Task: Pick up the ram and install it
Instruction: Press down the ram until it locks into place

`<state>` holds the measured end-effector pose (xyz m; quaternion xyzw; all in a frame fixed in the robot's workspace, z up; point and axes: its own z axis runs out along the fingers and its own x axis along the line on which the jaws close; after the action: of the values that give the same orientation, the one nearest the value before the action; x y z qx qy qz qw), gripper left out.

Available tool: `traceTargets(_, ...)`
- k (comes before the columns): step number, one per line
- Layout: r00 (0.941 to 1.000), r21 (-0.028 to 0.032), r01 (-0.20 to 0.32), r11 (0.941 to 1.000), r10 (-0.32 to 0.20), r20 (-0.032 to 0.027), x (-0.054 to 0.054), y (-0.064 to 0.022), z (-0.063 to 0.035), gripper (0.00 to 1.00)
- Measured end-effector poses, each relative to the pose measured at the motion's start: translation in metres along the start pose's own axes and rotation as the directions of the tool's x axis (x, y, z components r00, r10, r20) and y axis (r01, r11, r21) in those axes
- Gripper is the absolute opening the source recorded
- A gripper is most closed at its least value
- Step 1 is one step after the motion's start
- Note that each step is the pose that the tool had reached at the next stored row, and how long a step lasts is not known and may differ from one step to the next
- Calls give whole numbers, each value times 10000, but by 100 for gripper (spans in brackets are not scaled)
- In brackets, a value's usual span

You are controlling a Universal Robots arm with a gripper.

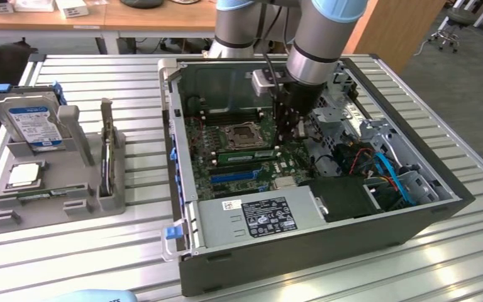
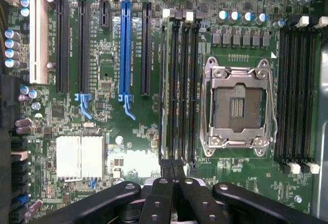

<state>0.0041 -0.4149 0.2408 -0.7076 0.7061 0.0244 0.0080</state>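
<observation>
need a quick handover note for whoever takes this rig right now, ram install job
Gripper: jaws shut, low inside the open computer case, at the end of the memory slots beside the empty processor socket.
Ram: a green stick stands in one of those slots, with the gripper at its end on the exterior view's right. Contact cannot be told.
Done: the ram appears to be placed in a slot.
Left: check that it is fully seated; the latches cannot be made out.
</observation>
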Motion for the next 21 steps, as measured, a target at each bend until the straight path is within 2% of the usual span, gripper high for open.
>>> traceTargets(21, 10000, 1, -1, 10000, 1, 1, -40, 475, 24, 10)
